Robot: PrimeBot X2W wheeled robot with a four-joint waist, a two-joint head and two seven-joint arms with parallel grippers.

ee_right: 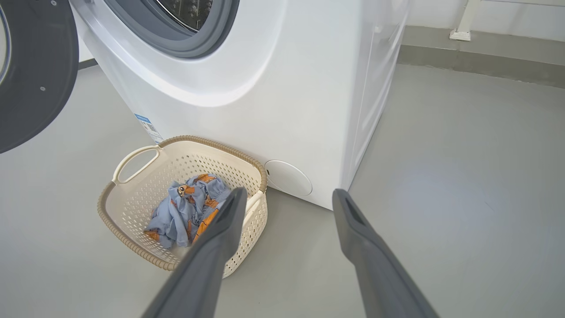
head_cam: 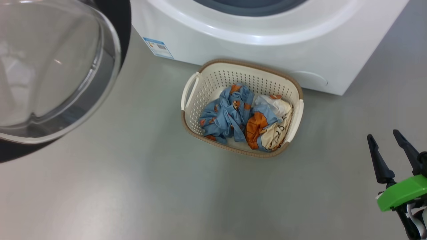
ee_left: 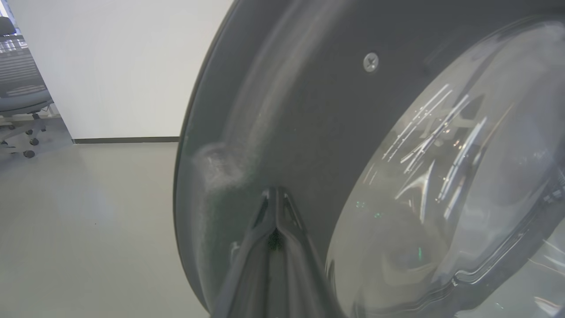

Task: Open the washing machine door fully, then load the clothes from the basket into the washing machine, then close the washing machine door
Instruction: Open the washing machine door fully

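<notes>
Pressed together at the washing machine door (ee_left: 309, 110) rim, left gripper (ee_left: 276, 193); spread at lower right, right gripper (head_cam: 382, 135); clothes (head_cam: 240, 116) in basket (head_cam: 233, 79).

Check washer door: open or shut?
Open. The washing machine door stands swung out to the left, leaving the grey gasket of the opening exposed.

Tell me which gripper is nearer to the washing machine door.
Left. The left gripper, shut, has its tips at the black rim of the washing machine door, seemingly touching it. The right gripper, open, hangs above the floor to the right of the basket, well away from the door.
</notes>
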